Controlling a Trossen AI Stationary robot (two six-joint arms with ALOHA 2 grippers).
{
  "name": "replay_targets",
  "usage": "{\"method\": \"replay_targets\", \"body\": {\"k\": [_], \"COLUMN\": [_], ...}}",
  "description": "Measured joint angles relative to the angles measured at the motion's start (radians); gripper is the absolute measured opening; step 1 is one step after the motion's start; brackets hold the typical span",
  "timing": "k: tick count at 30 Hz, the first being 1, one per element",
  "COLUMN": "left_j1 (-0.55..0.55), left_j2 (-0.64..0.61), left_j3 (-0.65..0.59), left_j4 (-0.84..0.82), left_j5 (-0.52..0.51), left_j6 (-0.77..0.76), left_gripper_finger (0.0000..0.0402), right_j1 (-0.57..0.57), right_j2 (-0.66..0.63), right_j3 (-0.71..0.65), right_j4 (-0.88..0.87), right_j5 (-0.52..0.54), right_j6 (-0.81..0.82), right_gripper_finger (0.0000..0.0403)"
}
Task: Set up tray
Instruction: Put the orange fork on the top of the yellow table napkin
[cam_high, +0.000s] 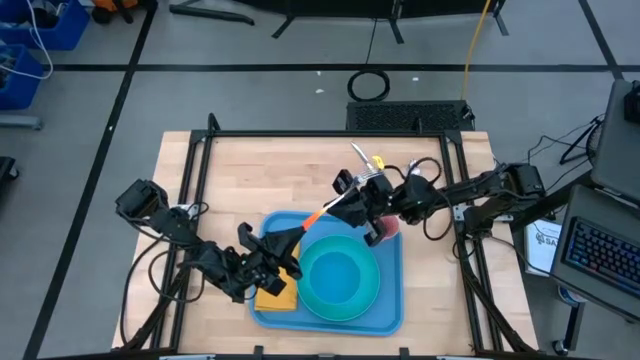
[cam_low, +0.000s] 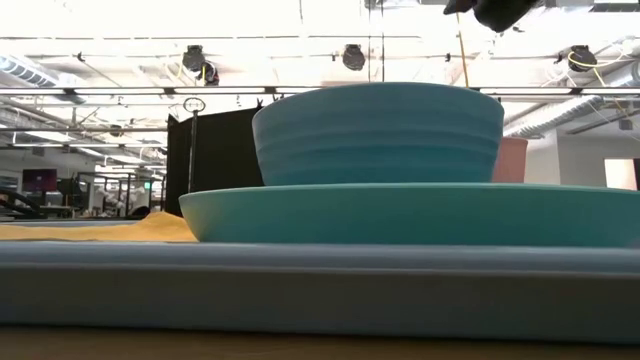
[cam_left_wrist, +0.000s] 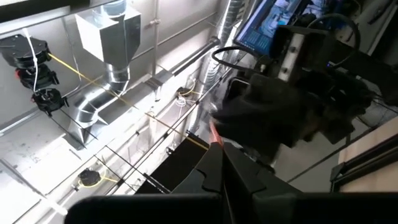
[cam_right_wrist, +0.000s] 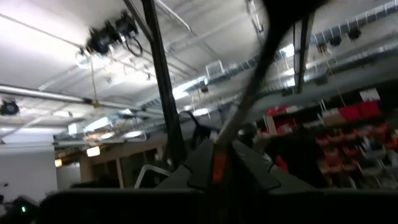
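Observation:
The light-blue tray (cam_high: 390, 305) lies near the table's near edge and fills the front of the low view (cam_low: 300, 290). On it rest a turquoise plate (cam_high: 372, 298) carrying a turquoise bowl (cam_high: 335, 275), a yellow-orange napkin (cam_high: 277, 297) and a pink cup (cam_high: 386, 229). A thin orange-handled utensil (cam_high: 314, 215) hangs in the air above the tray's far left part. My left gripper (cam_high: 290, 238) is shut on its near-left end, and my right gripper (cam_high: 347, 200) is shut on its middle. My left gripper pinches the utensil's orange end (cam_left_wrist: 215, 133) between its two fingers (cam_left_wrist: 245, 177), coming slantwise from the table's near left. The utensil is lifted clear above the tray. My right gripper pinches the orange handle (cam_right_wrist: 217, 167) between its fingers (cam_right_wrist: 249, 165), coming from the table's right. The handle runs along the fingers, clear of everything below.
Silver cutlery with a yellow piece (cam_high: 366, 160) lies on the bare wood beyond the tray. A black frame (cam_high: 330, 133) borders the table's far and side edges. Bare wood (cam_high: 250, 175) lies far left of the tray. A laptop (cam_high: 600, 250) sits off the table's right.

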Motion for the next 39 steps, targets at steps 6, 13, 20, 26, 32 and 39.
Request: {"method": "replay_targets", "body": {"k": [6, 13, 20, 26, 32, 39], "left_j1": [0.002, 0.006, 0.004, -0.005, 0.008, 0.013], "left_j2": [0.0, 0.0, 0.0, 0.0, -0.008, -0.008], "left_j3": [0.002, 0.002, 0.002, 0.002, 0.001, -0.006], "left_j4": [-0.001, -0.001, -0.002, -0.002, -0.002, -0.003], "left_j5": [-0.023, -0.05, -0.099, -0.119, -0.154, -0.176], "left_j6": [0.0, -0.002, -0.003, 0.001, 0.009, -0.009], "left_gripper_finger": [0.0001, 0.0001, 0.0001, 0.0001, 0.0001, 0.0001], "right_j1": [0.001, -0.007, -0.013, -0.02, -0.02, -0.02], "right_j2": [0.003, 0.001, 0.0, -0.002, -0.002, -0.003], "right_j3": [-0.002, -0.001, 0.0, 0.001, 0.001, 0.002], "right_j4": [-0.054, -0.117, -0.126, -0.143, -0.207, -0.251], "right_j5": [0.0, 0.008, 0.011, 0.011, 0.013, 0.011], "right_j6": [-0.003, 0.005, 0.004, 0.008, 0.023, 0.03], "right_gripper_finger": [0.0057, 0.0078, 0.0081, 0.0082, 0.0084, 0.0081]}}
